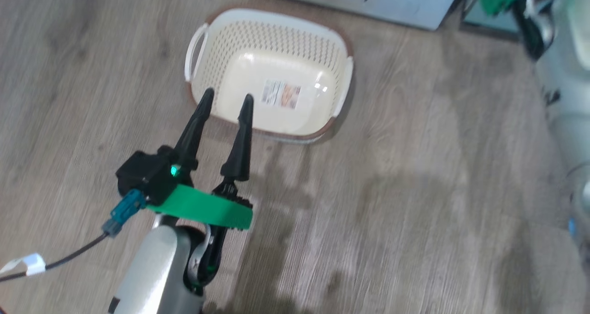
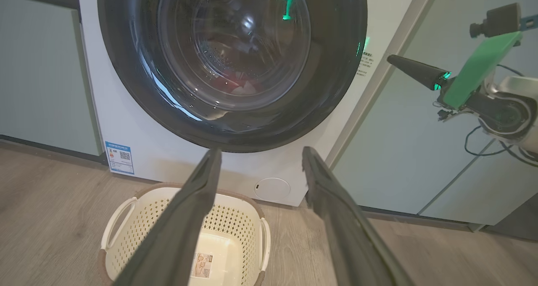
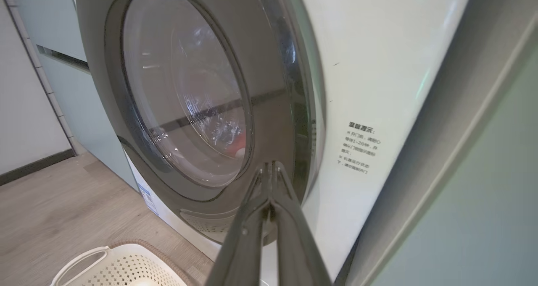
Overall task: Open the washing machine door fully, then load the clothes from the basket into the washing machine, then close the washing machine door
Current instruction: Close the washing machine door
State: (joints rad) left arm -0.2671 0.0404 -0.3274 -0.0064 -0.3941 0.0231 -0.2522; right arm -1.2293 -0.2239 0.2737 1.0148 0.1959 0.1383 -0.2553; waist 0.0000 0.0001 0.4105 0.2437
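The washing machine [image 2: 138, 139] stands white and front-loading, its door [image 2: 336, 67] lying flat against the front, black rim around the glass bowl. Red clothes [image 2: 241, 84] with a bit of white show through the glass, inside the drum. The cream basket [image 1: 276, 42] sits on the floor before the machine with nothing in it but its sticker. My left gripper [image 1: 228, 95] is open, fingertips over the basket's near rim; in the left wrist view it [image 2: 260, 151] points at the machine's lower front. My right gripper [image 3: 269, 165] is shut, tips close to the door's right rim [image 3: 309, 109], holding nothing.
Pale teal cabinets [image 2: 42, 80] flank the machine on both sides. A blue label [image 2: 119, 156] and a round flap [image 2: 272, 189] sit low on its front. My right forearm [image 1: 567, 97] rises along the head view's right edge. Wood floor [image 1: 415, 212] spreads around the basket.
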